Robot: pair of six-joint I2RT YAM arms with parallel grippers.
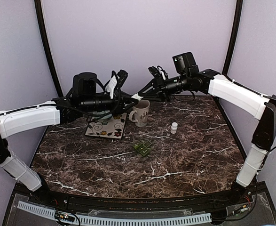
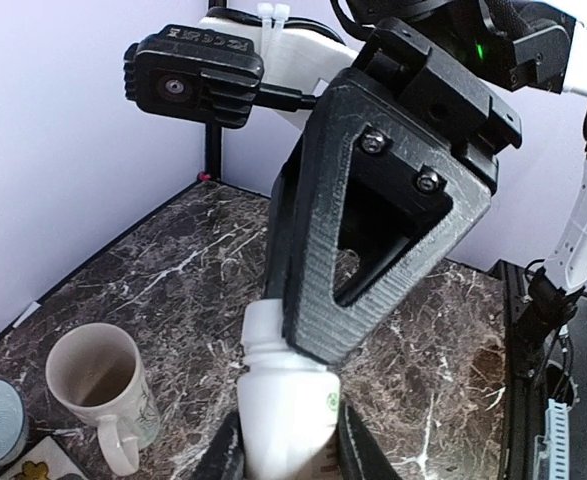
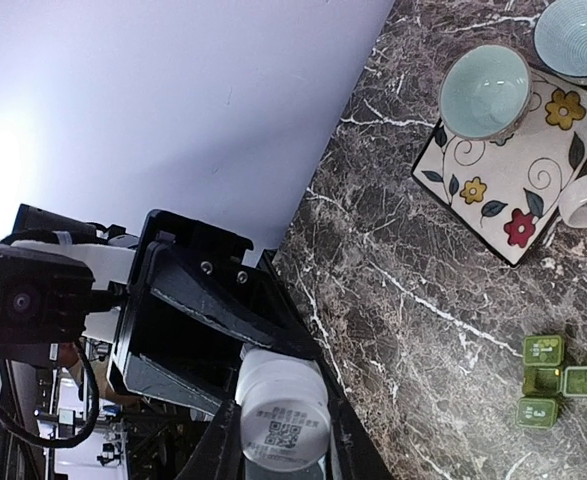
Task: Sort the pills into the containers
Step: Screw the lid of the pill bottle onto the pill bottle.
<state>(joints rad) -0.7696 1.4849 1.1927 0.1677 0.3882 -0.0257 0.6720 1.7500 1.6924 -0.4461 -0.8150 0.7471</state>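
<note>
A white pill bottle point(image 1: 136, 97) hangs in the air between my two grippers, above a cream mug point(image 1: 140, 113). My left gripper point(image 2: 288, 452) is shut on the bottle's body point(image 2: 291, 415). My right gripper point(image 3: 281, 445) is shut on the capped end point(image 3: 283, 420), which bears a QR code. In the left wrist view the right gripper's fingers point(image 2: 373, 230) cover the cap point(image 2: 261, 325). A green pill organizer point(image 1: 142, 148) lies open on the marble table; it also shows in the right wrist view point(image 3: 551, 382). No loose pills are visible.
A flowered square tile point(image 1: 102, 129) at the left holds two pale blue bowls point(image 3: 485, 92) point(image 3: 578, 35). The mug point(image 2: 98, 395) stands beside the tile. A second small white bottle point(image 1: 174, 127) stands right of the mug. Purple walls enclose the table.
</note>
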